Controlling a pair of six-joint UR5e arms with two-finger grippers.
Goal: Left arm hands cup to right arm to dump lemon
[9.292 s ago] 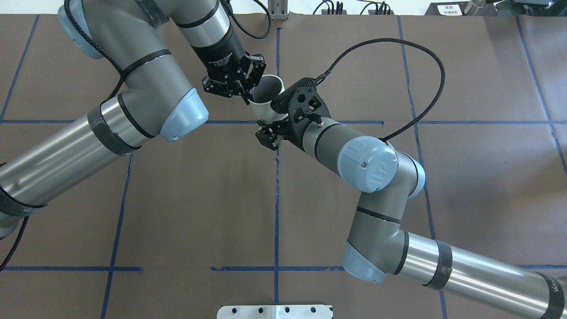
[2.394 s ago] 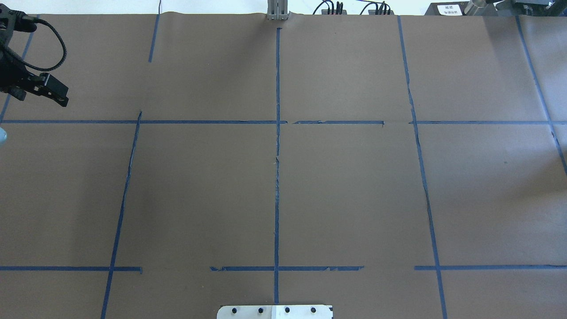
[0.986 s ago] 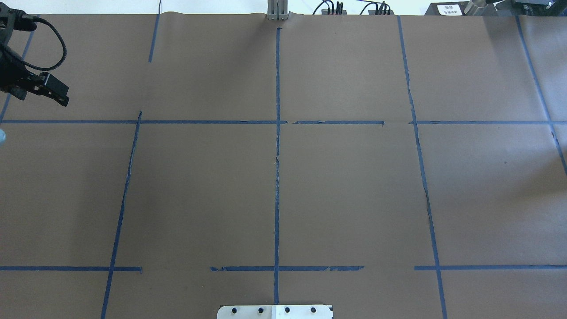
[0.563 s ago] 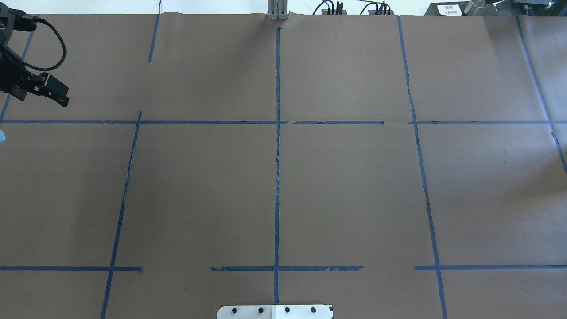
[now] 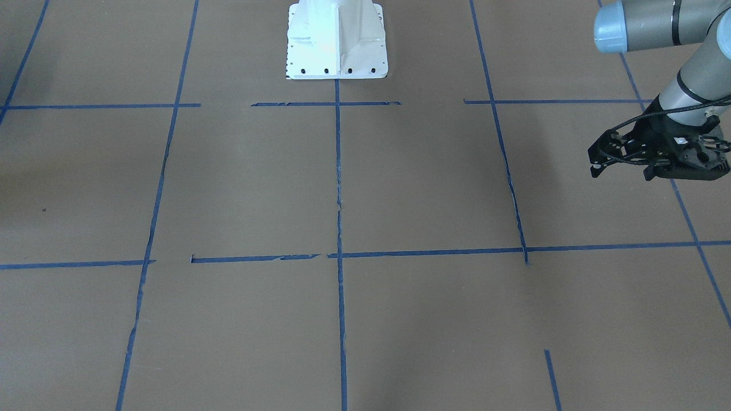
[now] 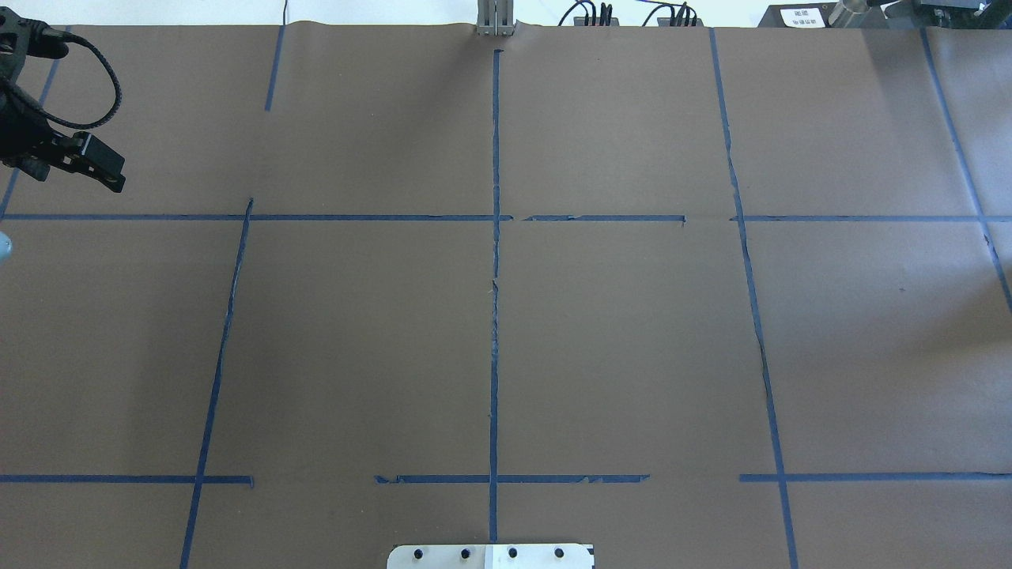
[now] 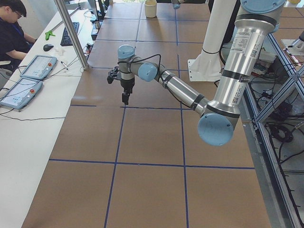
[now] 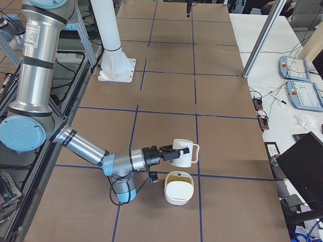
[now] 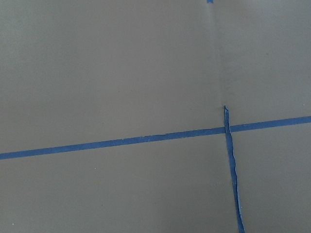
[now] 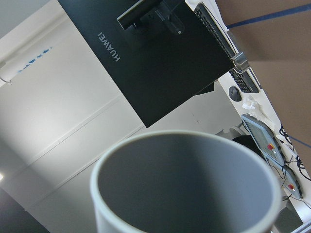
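**Cup tipped over the white vessel: finish the dump cleanly**

The right claw [image 8: 170, 152] has the cup [image 8: 184, 155] at its tips, lifted off the table [image 6: 632, 356]. Only a side view shows this claw, but its fingers are closed on the cup. The cup's handle sits on the side away from the claw. Just under the claw's tips and the cup stands a white vessel [image 8: 179, 197] with a yellowish patch inside. Whether that patch is the lemon is too small to tell. Seen from the right wrist, the cup's grey inside looks bare as far as it shows.

The left claw [image 7: 124, 98] hangs pointing down, well apart from the cup. Only blue tape [image 9: 121, 141] lines on the table lie beneath it. It carries nothing, and it stands fully open.

The step in hand looks like the dump itself. To do it well:
- Roll the wrist slowly with the cup's mouth centred over the vessel.
- Grip firmly, since a smooth wall may slip.
- Stay high enough not to knock the vessel's rim.
- Confirm the cup is empty before turning it back.

The black monitor [image 10: 160, 63] beyond the right claw reads "HUAWEI". The cup's own lettering does not show. The arm stickers are too small to read.
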